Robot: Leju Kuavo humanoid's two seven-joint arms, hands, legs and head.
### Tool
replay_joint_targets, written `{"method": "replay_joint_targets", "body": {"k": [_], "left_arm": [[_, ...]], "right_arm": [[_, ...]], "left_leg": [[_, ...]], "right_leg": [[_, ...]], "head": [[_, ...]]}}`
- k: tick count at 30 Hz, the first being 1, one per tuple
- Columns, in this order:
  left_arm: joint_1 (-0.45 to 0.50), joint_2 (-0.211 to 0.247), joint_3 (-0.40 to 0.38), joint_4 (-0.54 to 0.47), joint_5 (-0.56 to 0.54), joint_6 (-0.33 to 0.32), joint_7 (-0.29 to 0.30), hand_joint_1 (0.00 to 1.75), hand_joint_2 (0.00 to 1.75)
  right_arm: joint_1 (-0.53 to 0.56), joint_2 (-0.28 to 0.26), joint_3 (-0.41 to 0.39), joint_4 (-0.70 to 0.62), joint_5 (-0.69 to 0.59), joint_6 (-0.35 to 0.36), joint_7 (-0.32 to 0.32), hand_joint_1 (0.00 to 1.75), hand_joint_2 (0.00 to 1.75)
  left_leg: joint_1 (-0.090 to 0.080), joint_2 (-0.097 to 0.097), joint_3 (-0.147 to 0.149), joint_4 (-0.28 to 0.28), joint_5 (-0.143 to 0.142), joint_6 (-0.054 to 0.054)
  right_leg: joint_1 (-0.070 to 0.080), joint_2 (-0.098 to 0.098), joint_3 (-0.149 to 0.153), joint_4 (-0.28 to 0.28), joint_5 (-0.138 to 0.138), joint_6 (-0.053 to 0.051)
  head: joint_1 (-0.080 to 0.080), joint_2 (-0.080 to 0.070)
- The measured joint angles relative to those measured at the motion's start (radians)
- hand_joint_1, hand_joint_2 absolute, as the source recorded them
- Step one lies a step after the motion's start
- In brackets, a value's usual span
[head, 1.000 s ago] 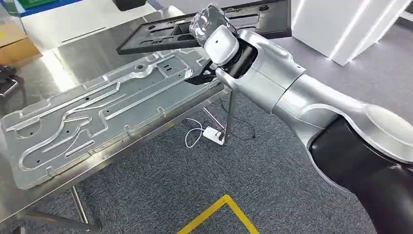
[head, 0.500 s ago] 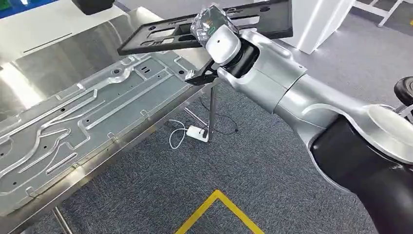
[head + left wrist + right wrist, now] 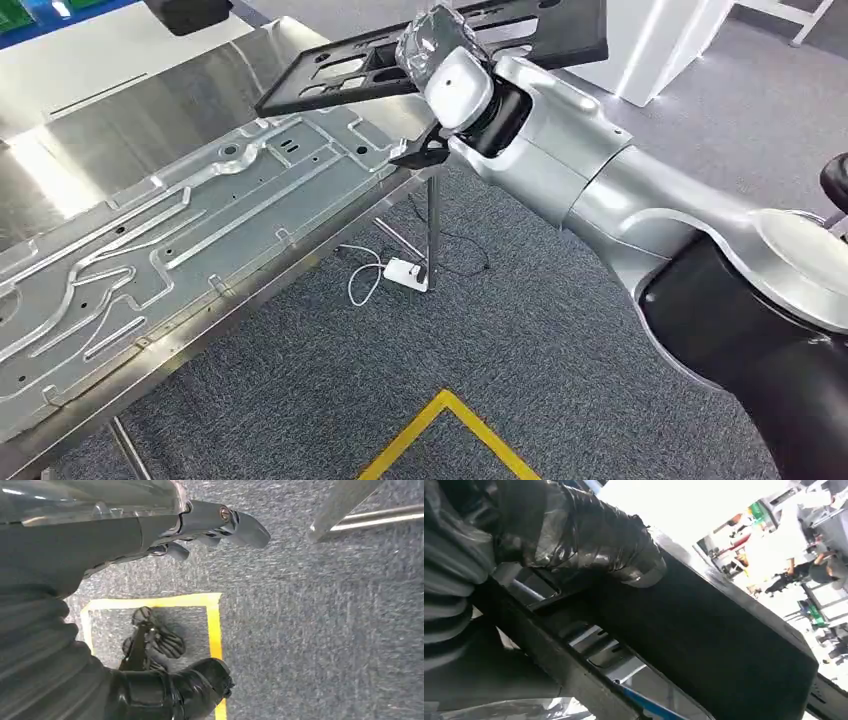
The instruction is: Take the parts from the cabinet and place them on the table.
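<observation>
My right hand (image 3: 438,48), wrapped in clear film, grips a long black plastic frame part (image 3: 335,76) by its middle and holds it tilted in the air over the far end of the steel table (image 3: 100,125). In the right wrist view the thumb (image 3: 589,540) presses on the black part (image 3: 714,650) from above. A large ribbed aluminium plate (image 3: 190,230) lies flat on the table below the part. My left hand (image 3: 210,522) hangs over the carpet, fingers apart and holding nothing.
A table leg (image 3: 432,230) stands under the table's corner, with a white adapter and cable (image 3: 400,272) on the grey carpet beside it. Yellow floor tape (image 3: 440,412) runs in front. A white panel (image 3: 665,45) stands at the back right.
The whole picture has shifted, so the camera moved and the table now lies further left. My right hand keeps its hold on the black part, which stays at the same height.
</observation>
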Motion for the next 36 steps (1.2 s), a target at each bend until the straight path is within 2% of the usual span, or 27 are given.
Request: {"method": "replay_joint_targets", "body": {"k": [1,3,5,6,7,9,10,11,12,14,15,16,17,20,21,22,23,24,25,26,27,28,30,31,32,33,36], "left_arm": [[-0.003,0.0,0.0,0.0,0.0,0.0,0.0,0.0,1.75],[-0.008,0.0,-0.002,0.0,0.0,0.001,0.001,0.0,1.75],[-0.007,-0.001,-0.005,0.0,0.0,0.002,0.0,0.0,1.75],[-0.007,0.0,-0.006,0.0,0.0,0.002,0.0,0.0,1.75],[-0.008,0.0,-0.008,0.0,0.0,0.003,0.0,0.0,1.75],[-0.012,-0.001,-0.011,0.0,0.0,0.003,0.0,0.0,1.75],[-0.012,-0.002,-0.013,0.0,0.0,0.004,0.0,0.0,1.75],[-0.011,-0.002,-0.014,0.0,0.001,0.004,0.0,0.0,1.75],[-0.011,-0.002,-0.016,0.0,0.002,0.004,0.0,0.0,1.75],[-0.01,-0.003,-0.018,0.0,0.002,0.005,0.0,0.0,1.75],[-0.01,-0.003,-0.018,0.0,0.002,0.005,0.0,0.0,1.75],[-0.011,-0.004,-0.019,0.0,0.002,0.005,-0.001,0.0,1.75],[-0.014,-0.005,-0.02,0.0,0.002,0.005,-0.003,0.0,1.75],[-0.008,-0.006,-0.021,0.0,0.003,0.004,-0.004,0.0,1.75],[-0.008,-0.003,-0.022,0.0,0.003,0.004,-0.004,0.0,1.75],[-0.007,-0.007,-0.022,0.001,0.003,0.004,-0.005,0.0,1.75],[-0.011,-0.004,-0.022,0.001,0.003,0.004,-0.006,0.0,1.75],[-0.015,-0.002,-0.023,0.001,0.003,0.004,-0.007,0.0,1.75],[-0.015,-0.002,-0.024,0.001,0.004,0.004,-0.007,0.0,1.75],[-0.014,-0.003,-0.024,0.001,0.004,0.004,-0.007,0.0,1.75],[-0.013,-0.004,-0.024,0.001,0.004,0.004,-0.006,0.0,1.75],[-0.013,-0.004,-0.024,0.001,0.004,0.004,-0.006,0.0,1.75],[-0.013,-0.002,-0.024,0.001,0.005,0.004,-0.007,0.0,1.75],[-0.015,0.0,-0.024,0.001,0.005,0.004,-0.007,0.0,1.75],[-0.018,-0.001,-0.025,0.001,0.005,0.004,-0.007,0.0,1.75],[-0.018,0.0,-0.025,0.001,0.005,0.004,-0.007,0.0,1.75],[-0.015,-0.001,-0.025,0.001,0.006,0.005,-0.006,0.0,1.75]], "right_arm": [[-0.001,0.0,0.0,0.001,0.0,-0.001,0.0,1.75,1.75],[-0.003,-0.002,0.0,0.004,0.002,-0.005,0.0,1.75,1.75],[-0.003,-0.002,0.001,0.005,0.002,-0.007,0.0,1.75,1.75],[-0.004,-0.002,0.001,0.005,0.003,-0.008,0.0,1.75,1.75],[-0.005,-0.004,0.001,0.005,0.004,-0.011,0.001,1.75,1.75],[-0.006,-0.011,0.001,0.009,0.005,-0.017,0.003,1.75,1.75],[-0.003,-0.011,0.001,0.011,0.005,-0.021,0.002,1.75,1.75],[-0.001,-0.012,0.001,0.013,0.007,-0.024,0.002,1.75,1.75],[0.0,-0.013,0.001,0.016,0.007,-0.024,0.002,1.75,1.75],[-0.002,-0.014,0.001,0.02,0.008,-0.024,0.003,1.75,1.75],[-0.004,-0.014,0.001,0.021,0.008,-0.024,0.003,1.75,1.75],[-0.006,-0.014,0.001,0.021,0.01,-0.024,0.003,1.75,1.75],[-0.007,-0.014,0.001,0.023,0.011,-0.026,0.003,1.75,1.75],[-0.008,-0.014,0.001,0.024,0.011,-0.026,0.002,1.75,1.75],[-0.009,-0.014,0.001,0.024,0.011,-0.027,0.002,1.75,1.75],[-0.008,-0.008,0.001,0.024,0.011,-0.028,0.002,1.75,1.75],[-0.013,-0.01,0.001,0.026,0.012,-0.028,0.002,1.75,1.75],[-0.015,-0.011,0.001,0.029,0.015,-0.028,0.004,1.75,1.75],[-0.015,-0.011,0.001,0.031,0.017,-0.027,0.005,1.75,1.75],[-0.014,-0.011,0.001,0.032,0.018,-0.027,0.004,1.75,1.75],[-0.011,-0.011,0.001,0.033,0.018,-0.027,0.003,1.75,1.75],[-0.01,-0.011,0.002,0.033,0.018,-0.027,0.003,1.75,1.75],[-0.012,-0.011,0.002,0.034,0.019,-0.027,0.003,1.75,1.75],[-0.013,-0.011,0.002,0.034,0.019,-0.027,0.003,1.75,1.75],[-0.015,-0.011,0.002,0.035,0.02,-0.027,0.003,1.75,1.75],[-0.015,-0.012,0.002,0.036,0.02,-0.027,0.003,1.75,1.75],[-0.015,-0.011,0.002,0.036,0.02,-0.027,0.002,1.75,1.75]], "left_leg": [[-0.009,0.043,0.016,-0.032,-0.017,0.002],[-0.014,0.017,0.012,-0.039,-0.011,0.021],[-0.011,-0.002,0.011,-0.04,-0.009,0.026],[-0.005,-0.011,0.015,-0.044,-0.005,0.032],[-0.004,-0.019,0.014,-0.044,-0.003,0.036],[-0.004,-0.04,0.014,-0.044,-0.003,0.043],[-0.004,-0.051,0.013,-0.044,-0.003,0.044],[-0.004,-0.064,0.013,-0.044,-0.003,0.044],[-0.004,-0.078,0.014,-0.044,-0.003,0.044],[-0.004,-0.105,0.017,-0.043,-0.003,0.044],[-0.004,-0.121,0.019,-0.043,-0.004,0.043],[0.001,-0.129,0.018,-0.044,-0.004,0.042],[-0.002,-0.139,0.011,-0.044,-0.002,0.035],[0.012,-0.172,0.005,-0.056,0.008,0.014],[0.005,-0.181,0.007,-0.063,0.009,0.008],[0.002,-0.123,0.0,-0.045,-0.005,0.009],[0.0,-0.08,-0.021,0.001,-0.035,0.008],[0.0,-0.059,-0.055,0.074,-0.068,0.005],[0.002,-0.051,-0.093,0.152,-0.099,0.001],[0.003,-0.049,-0.121,0.206,-0.117,-0.003],[0.004,-0.046,-0.136,0.233,-0.114,-0.006],[0.005,-0.044,-0.124,0.206,-0.089,-0.009],[0.005,-0.023,-0.036,0.039,-0.002,-0.011],[0.002,0.024,0.004,-0.048,0.01,-0.013],[-0.011,0.029,0.009,-0.042,0.002,-0.002],[-0.009,0.011,0.005,-0.043,0.005,0.009],[-0.007,-0.017,-0.001,-0.043,0.009,0.022]], "right_leg": [[0.005,-0.004,-0.001,0.006,-0.006,0.006],[0.012,-0.012,-0.006,0.014,-0.008,0.013],[0.013,-0.031,-0.003,0.012,-0.011,0.018],[0.011,-0.023,-0.006,0.018,-0.019,0.028],[0.003,0.014,-0.015,0.042,-0.04,0.035],[-0.003,0.045,-0.079,0.191,-0.119,0.041],[-0.004,0.046,-0.117,0.27,-0.151,0.043],[-0.005,0.046,-0.144,0.326,-0.162,0.044],[-0.007,0.047,-0.15,0.329,-0.147,0.043],[-0.006,0.055,-0.099,0.213,-0.069,0.034],[-0.006,0.073,-0.05,0.107,-0.017,0.025],[-0.008,0.124,-0.021,0.033,-0.002,0.017],[-0.011,0.141,-0.006,0.025,-0.007,0.015],[-0.001,0.108,-0.003,0.011,-0.007,0.013],[-0.014,0.088,0.009,-0.013,0.001,0.008],[-0.013,0.073,0.023,-0.03,0.008,0.003],[-0.011,0.06,0.026,-0.036,0.009,-0.002],[-0.01,0.046,0.027,-0.035,0.008,-0.003],[-0.009,0.033,0.027,-0.035,0.005,-0.006],[-0.009,0.023,0.027,-0.034,0.004,-0.006],[-0.009,0.011,0.027,-0.032,0.002,-0.005],[-0.009,-0.001,0.027,-0.028,-0.002,-0.003],[-0.012,-0.025,0.027,-0.011,-0.015,0.005],[-0.008,-0.036,0.027,0.001,-0.026,0.012],[0.001,-0.042,0.022,0.007,-0.03,0.019],[0.001,-0.047,0.022,0.009,-0.032,0.021],[0.005,-0.075,0.026,0.009,-0.035,0.029]], "head": [[0.0,0.0],[0.0,0.0],[0.0,0.0],[0.001,0.0],[0.001,0.0],[0.001,0.0],[0.001,0.0],[0.001,0.0],[0.001,0.0],[0.001,0.0],[0.001,0.0],[0.001,0.0],[0.0,0.0],[0.001,0.0],[0.002,0.0],[-0.001,0.0],[-0.001,0.0],[-0.002,0.0],[-0.001,0.0],[-0.002,0.0],[-0.002,0.0],[-0.002,0.0],[-0.002,0.0],[-0.002,0.0],[-0.002,0.0],[0.0,0.0],[-0.001,0.0]]}}
